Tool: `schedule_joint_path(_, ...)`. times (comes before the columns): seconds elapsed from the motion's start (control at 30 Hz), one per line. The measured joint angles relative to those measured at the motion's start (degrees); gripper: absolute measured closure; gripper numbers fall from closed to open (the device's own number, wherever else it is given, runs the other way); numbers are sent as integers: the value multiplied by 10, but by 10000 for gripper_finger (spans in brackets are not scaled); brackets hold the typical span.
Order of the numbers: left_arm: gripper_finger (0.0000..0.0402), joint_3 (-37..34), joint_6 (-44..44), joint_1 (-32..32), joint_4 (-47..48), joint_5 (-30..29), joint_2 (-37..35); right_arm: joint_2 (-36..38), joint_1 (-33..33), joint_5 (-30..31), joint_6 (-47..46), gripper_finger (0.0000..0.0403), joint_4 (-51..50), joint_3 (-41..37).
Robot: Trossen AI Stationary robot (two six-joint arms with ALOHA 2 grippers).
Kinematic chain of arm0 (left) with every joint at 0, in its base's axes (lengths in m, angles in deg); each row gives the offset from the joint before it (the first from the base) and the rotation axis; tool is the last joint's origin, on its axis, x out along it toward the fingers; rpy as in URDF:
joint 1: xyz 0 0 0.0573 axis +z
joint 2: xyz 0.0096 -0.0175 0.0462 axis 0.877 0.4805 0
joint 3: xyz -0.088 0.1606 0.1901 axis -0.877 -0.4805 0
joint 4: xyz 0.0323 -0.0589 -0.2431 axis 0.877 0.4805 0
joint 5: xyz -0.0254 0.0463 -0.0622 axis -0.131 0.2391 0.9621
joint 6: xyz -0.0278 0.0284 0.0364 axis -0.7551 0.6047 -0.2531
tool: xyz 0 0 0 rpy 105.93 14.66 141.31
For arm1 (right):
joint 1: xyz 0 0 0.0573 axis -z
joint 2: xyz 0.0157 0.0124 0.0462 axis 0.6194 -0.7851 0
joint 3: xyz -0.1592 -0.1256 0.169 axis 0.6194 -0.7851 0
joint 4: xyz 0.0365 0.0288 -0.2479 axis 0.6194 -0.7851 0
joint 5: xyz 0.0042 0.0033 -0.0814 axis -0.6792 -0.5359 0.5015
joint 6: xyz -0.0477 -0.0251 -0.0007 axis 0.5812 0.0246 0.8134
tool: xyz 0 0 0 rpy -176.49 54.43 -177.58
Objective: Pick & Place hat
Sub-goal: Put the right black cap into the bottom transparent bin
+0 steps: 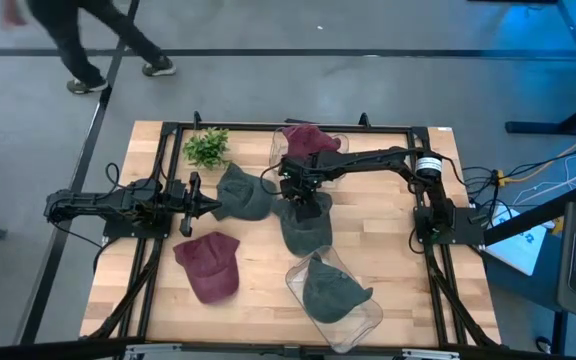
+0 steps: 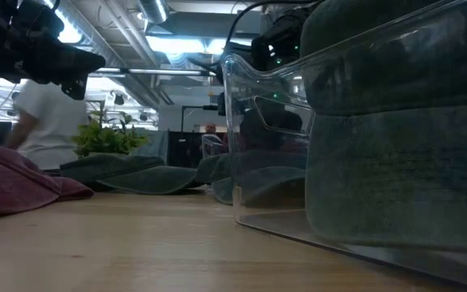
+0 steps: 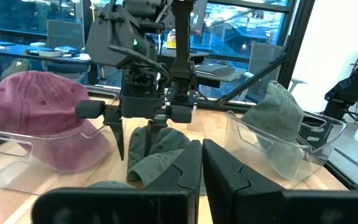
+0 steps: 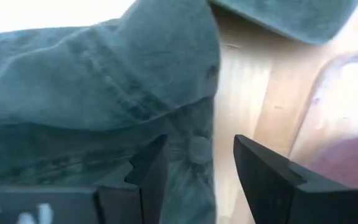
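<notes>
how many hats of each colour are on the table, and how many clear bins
green hats: 3 (one in the near clear bin, one by the left gripper, one under the right gripper)
maroon hats: 2 (one in the far bin, one loose)
clear bins: 2
total: 7

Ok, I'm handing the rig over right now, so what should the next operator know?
Left end effector: shut, empty, parked at table's left.
Right end effector: open, low over the loose green hat at centre, not gripping.
Done: one green hat in the near clear bin, one maroon hat in the far bin.
Left: centre green hat, second green hat, maroon hat loose on the table.
</notes>
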Motion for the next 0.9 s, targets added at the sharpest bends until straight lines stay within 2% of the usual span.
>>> schedule_joint_path(0.2,393,0,0,0,0,0,0,-4,0,19,1,221,-7,0)
schedule_joint_path(0.37,394,0,0,0,0,0,0,-3,-8,120,17,221,-10,-3)
schedule_joint_path(0.5,392,0,0,0,0,0,0,-5,6,149,29,221,-10,-4)
schedule_joint_path(0.9,391,0,0,0,0,0,0,-6,7,106,17,221,-18,-5)
